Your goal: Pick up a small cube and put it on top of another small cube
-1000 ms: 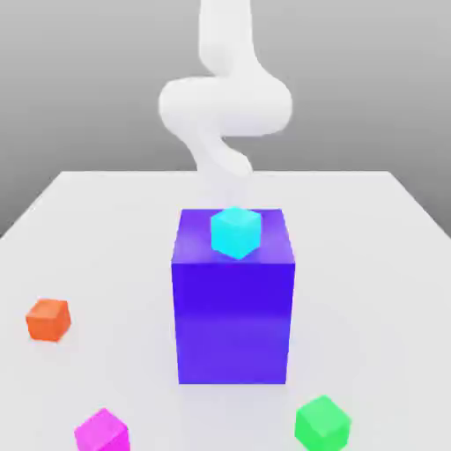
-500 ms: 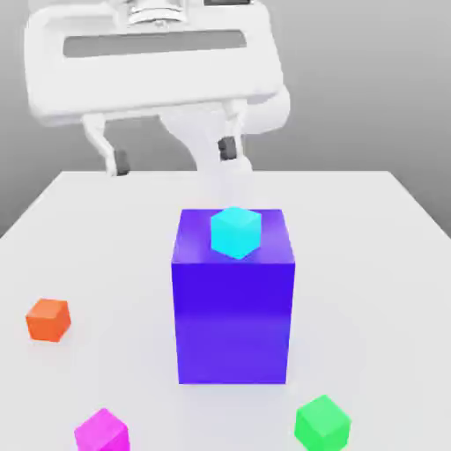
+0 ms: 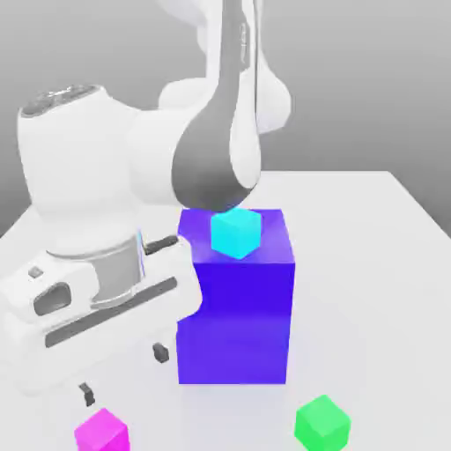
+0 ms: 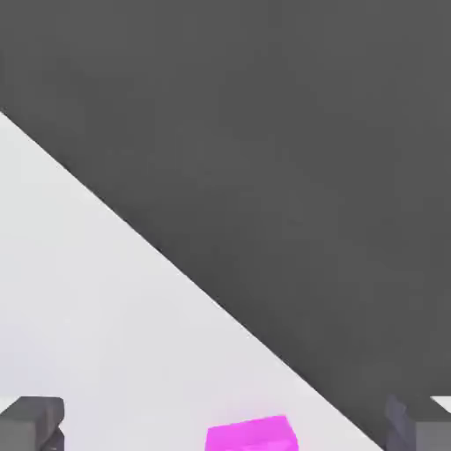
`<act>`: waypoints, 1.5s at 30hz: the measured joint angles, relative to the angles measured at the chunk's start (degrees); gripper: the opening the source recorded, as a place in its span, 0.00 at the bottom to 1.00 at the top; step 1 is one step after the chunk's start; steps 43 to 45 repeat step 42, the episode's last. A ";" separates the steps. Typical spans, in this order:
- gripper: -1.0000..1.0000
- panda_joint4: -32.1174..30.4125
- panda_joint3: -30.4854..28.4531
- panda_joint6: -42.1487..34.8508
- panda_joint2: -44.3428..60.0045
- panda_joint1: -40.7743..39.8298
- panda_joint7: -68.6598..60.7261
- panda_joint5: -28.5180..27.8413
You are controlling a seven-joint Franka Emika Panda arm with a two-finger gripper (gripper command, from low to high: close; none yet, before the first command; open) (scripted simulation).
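Observation:
My gripper [image 3: 123, 373] hangs open just above the table at the exterior view's lower left, its dark fingertips [image 3: 159, 352] spread wide. A small magenta cube [image 3: 101, 432] lies right below and in front of it. In the hand view the magenta cube [image 4: 249, 435] sits between the two fingertips [image 4: 33, 425] of the gripper [image 4: 225, 425], untouched. A small cyan cube [image 3: 236, 232] rests on top of the tall blue block [image 3: 233, 308]. A small green cube [image 3: 322, 422] lies on the table at the lower right.
The tall blue block stands mid-table, close beside the hand on its right in the exterior view. The white table [image 3: 379, 264] stretches behind and to the right. Its edge [image 4: 176, 264] runs diagonally across the hand view, near the magenta cube.
The arm has swung down from above the blue block to the exterior view's lower left. The open hand now hangs low over the magenta cube and covers the orange cube's spot.

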 joint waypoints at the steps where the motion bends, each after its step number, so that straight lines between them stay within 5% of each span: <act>1: 0.50 -0.13 -0.05 0.81 1.46 -0.49 -1.39 -0.72; 7: 0.50 1.19 3.49 7.95 12.00 -4.83 -8.51 1.09; 8: 0.00 1.67 4.86 9.34 13.91 -5.97 -9.44 2.26; 15: 0.00 1.76 5.16 9.47 14.26 -6.24 -9.59 2.42; 19: 0.00 -0.18 1.04 4.44 7.11 -2.91 -5.80 -2.85; 25: 0.00 -2.39 7.25 0.81 1.92 3.52 -5.32 -3.03; 33: 0.00 -6.20 13.46 -0.80 -6.20 15.40 -1.42 -15.29; 39: 0.00 -5.95 14.55 7.05 1.55 14.92 -2.81 -15.25; 40: 1.00 -5.90 14.76 8.03 2.59 14.78 -3.04 -14.91; 45: 1.00 -5.90 14.76 8.02 2.59 14.78 -3.04 -14.91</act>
